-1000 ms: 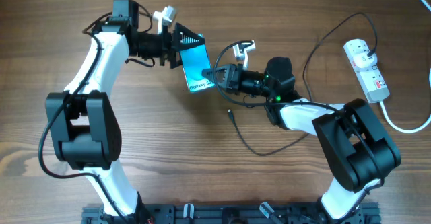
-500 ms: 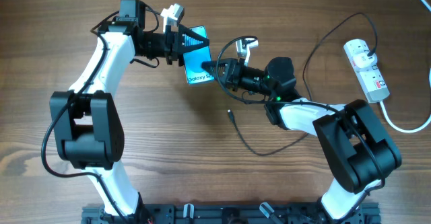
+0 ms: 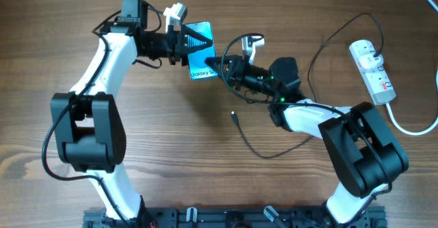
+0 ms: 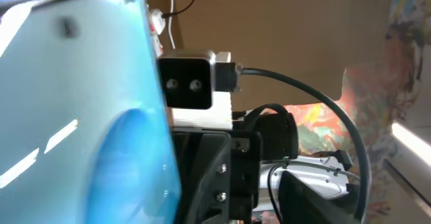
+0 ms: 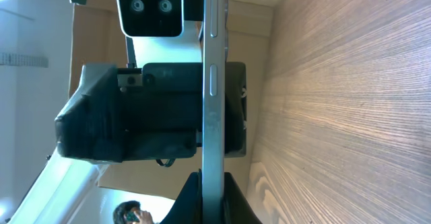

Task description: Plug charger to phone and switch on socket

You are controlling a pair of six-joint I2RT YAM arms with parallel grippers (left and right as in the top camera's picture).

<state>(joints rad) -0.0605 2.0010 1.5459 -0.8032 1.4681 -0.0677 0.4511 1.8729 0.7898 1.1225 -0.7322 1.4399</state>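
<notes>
Phone: upper middle of the overhead shot, sandwiched between the two grippers. The teal screen faces up and the "Galaxy" text is readable.
Left gripper: on the phone's upper-left end. Its black fingers sit on either side of the phone, but they're not pinching it, just bracketing it.
Left wrist view: the phone's pale blue glass filling the left half of the frame. The other arm's camera box is just past its edge.
Right gripper: on the phone's lower-right end, clamped onto the thin edge.
Right wrist view: phone is edge-on down the middle, side buttons showing. The fingers are squeezed on it at the bottom of the frame, and the left gripper's black body straddles it further up.
Charger: lying loose on the table. Its connector is near the centre of the overhead, below the right gripper, clear of both grippers and apart from the phone. The cable loops down and right under the right arm, then arcs up toward the socket.
Socket: far right of the overhead, upper part of the frame. The red mark is near its lower end and the white cord runs off to the lower right.
</notes>
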